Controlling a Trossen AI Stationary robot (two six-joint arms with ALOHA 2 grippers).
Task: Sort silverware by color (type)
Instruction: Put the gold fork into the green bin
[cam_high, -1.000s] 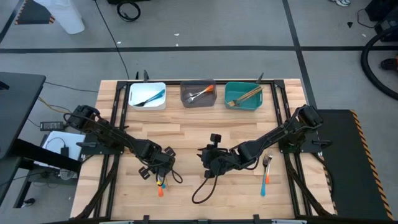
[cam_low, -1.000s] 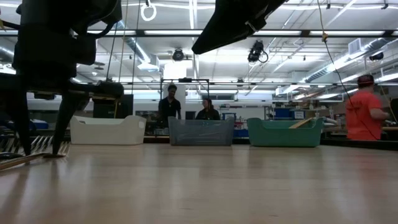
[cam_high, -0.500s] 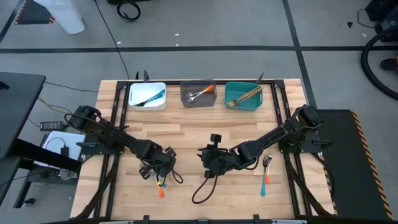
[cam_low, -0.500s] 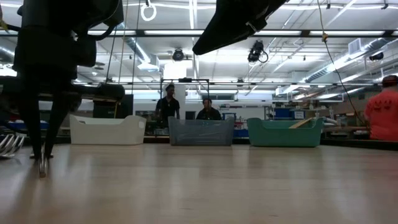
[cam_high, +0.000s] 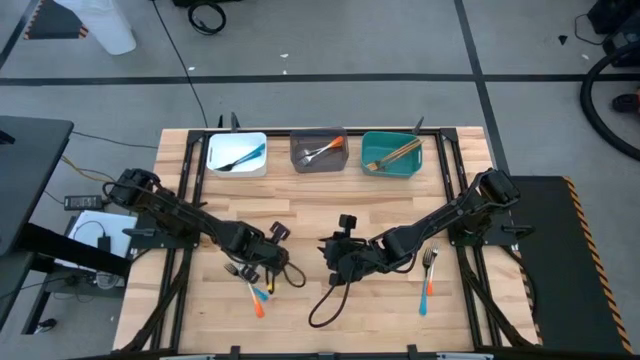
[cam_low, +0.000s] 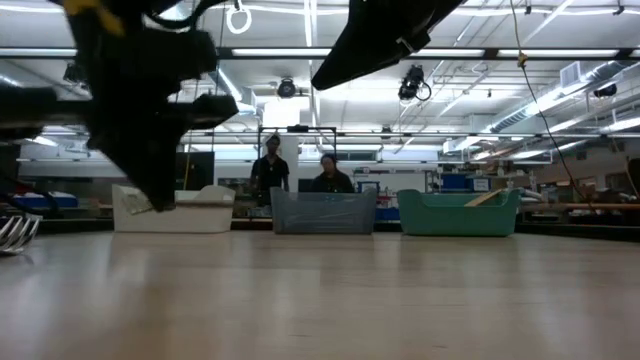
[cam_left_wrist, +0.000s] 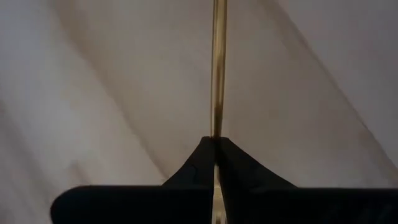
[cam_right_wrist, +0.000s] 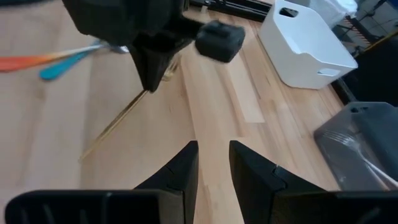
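The left gripper, sitting left of centre in the lower half of the high view, is clamping its fingers tight on a slim gold utensil, which the right wrist view is showing hanging slantwise from it over the worktop. The right gripper is waiting near the middle of the frame with its fingers parted a little and nothing between them. A blue-handled fork and an orange-handled utensil are lying crossed just below the left gripper, an orange-and-blue pair is lying at lower right, and the white bin, grey bin and teal bin along the top are each holding silverware.
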